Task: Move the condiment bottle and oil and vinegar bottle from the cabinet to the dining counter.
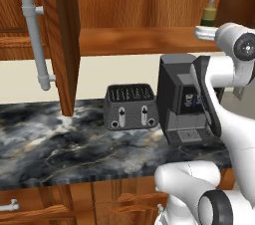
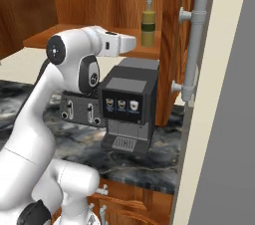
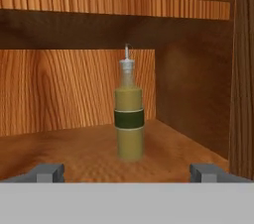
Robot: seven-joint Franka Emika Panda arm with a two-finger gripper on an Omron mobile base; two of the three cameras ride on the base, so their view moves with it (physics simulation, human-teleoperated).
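1. Oil and vinegar bottle (image 3: pixel 129 119) is stood upright on cabinet (image 1: pixel 134 40) shelf, near its right end, by the side wall.
2. Hand (image 3: pixel 128 172) is held level w/ shelf, in front of bottle, apart from it.
3. Toaster (image 1: pixel 130 106) is set on bench (image 1: pixel 60 144) below shelf; coffee machine (image 1: pixel 182 99) is placed just right of it.

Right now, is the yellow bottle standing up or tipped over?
Standing up. The bottle sits upright on the cabinet shelf, spout pointing straight up, base flat on the wood. The right base view shows it upright too.
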